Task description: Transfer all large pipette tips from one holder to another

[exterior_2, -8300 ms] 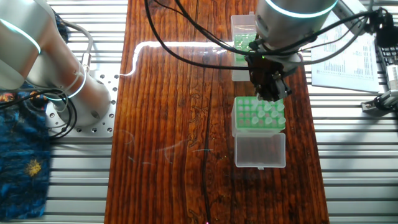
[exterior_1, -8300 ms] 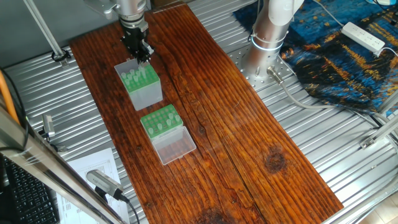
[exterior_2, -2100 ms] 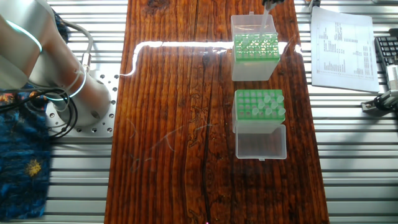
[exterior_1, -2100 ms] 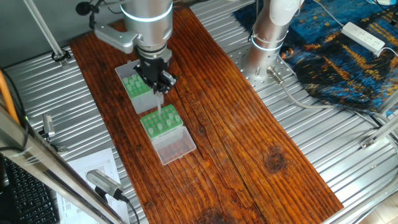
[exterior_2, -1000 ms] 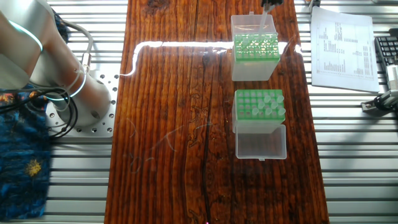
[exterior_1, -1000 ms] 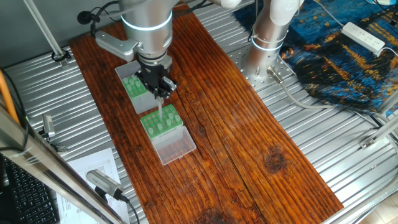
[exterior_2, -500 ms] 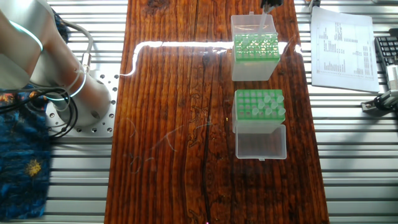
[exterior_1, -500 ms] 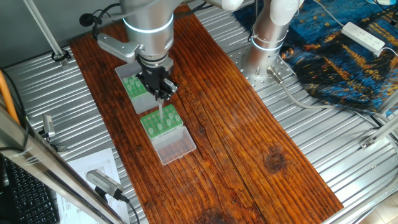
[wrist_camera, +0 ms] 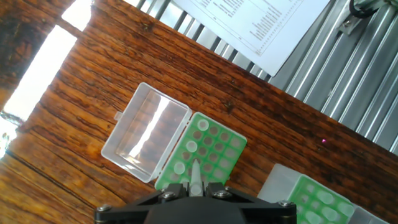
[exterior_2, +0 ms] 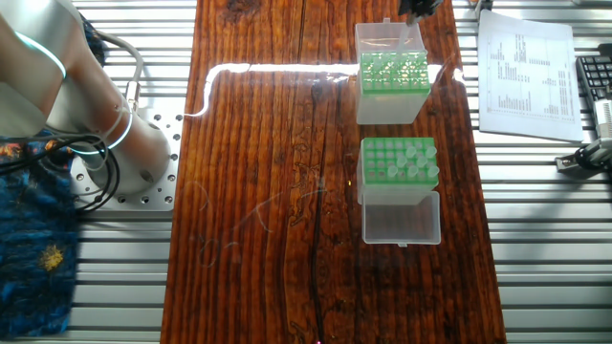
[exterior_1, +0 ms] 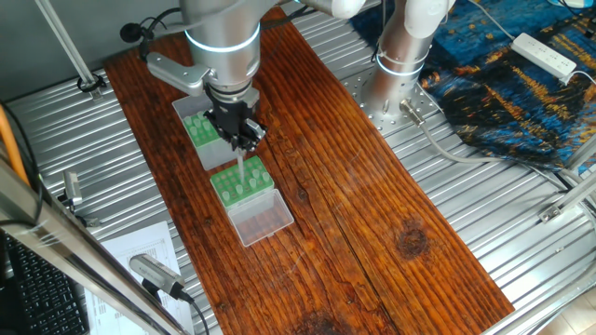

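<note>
1. My gripper [exterior_1: 241,138] hangs above the wooden board, its black fingers [exterior_1: 250,131] pinched tight on one pale tip [exterior_1: 240,164] that points straight down at the low green rack [exterior_1: 241,181].
2. In the hand view the same tip [wrist_camera: 195,176] juts out between the dark finger blocks, a slim translucent cone narrowing toward the rack's [wrist_camera: 234,151] grid of round holes; I cannot tell whether its point has entered a hole.
3. The low rack is a squat block of bright green plastic, its clear lid [exterior_1: 262,218] folded open and lying flat on the board beside it, glossy and box-shaped with rounded corners.
4. From the other fixed view, several whitish tips [exterior_2: 416,161] stand in the low rack [exterior_2: 375,158], clustered in the holes on the side nearer the printed sheet, the other holes showing as dark circles.
5. The taller box [exterior_1: 223,141] stands just beside the low rack, with frosted grey walls and a green perforated top [exterior_1: 199,127]; more tips [exterior_2: 392,69] sit in its grid and catch the light.
6. The two boxes stand apart by a narrow strip of board, lined up along one edge.
7. The board [exterior_1: 372,205] is dark red-brown wood with strong lengthwise grain and a knot, laid on a ribbed metal table [exterior_1: 494,214].
8. A printed paper sheet [exterior_2: 531,76] lies flat on the metal next to the board.
9. The arm's silvery base [exterior_1: 396,70] stands bolted to the table beside a blue patterned cloth [exterior_1: 507,79].
</note>
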Available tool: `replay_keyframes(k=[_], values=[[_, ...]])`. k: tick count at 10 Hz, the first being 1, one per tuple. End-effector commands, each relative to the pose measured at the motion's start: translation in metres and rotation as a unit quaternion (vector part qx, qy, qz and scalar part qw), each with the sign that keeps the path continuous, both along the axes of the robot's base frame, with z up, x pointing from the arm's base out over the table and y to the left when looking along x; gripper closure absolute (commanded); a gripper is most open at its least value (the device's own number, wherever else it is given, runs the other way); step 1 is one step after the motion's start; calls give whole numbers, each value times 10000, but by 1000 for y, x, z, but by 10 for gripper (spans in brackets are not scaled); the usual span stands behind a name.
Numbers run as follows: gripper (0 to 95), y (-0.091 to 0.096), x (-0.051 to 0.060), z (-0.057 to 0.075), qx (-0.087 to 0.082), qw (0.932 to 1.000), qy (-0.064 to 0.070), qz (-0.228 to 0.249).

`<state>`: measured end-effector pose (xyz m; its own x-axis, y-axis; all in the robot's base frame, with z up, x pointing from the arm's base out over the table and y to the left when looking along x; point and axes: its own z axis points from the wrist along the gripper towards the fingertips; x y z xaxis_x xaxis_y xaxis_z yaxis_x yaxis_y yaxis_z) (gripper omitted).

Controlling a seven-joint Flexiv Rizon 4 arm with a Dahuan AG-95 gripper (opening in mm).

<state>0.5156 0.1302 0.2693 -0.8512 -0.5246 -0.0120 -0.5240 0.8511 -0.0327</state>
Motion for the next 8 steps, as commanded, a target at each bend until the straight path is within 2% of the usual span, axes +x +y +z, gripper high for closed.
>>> replay_keyframes(k=[1, 3, 5, 6, 8], values=[[760, 0, 0, 0, -4, 10000, 6, -2], [760, -5, -1, -1, -67, 10000, 7, -41], [760, -34, -2, -2, -123, 9999, 1, 4], [760, -59, 2, -3, -143, 9999, 4, 55], [760, -98, 10, -10, -150, 9997, 6, 196]])
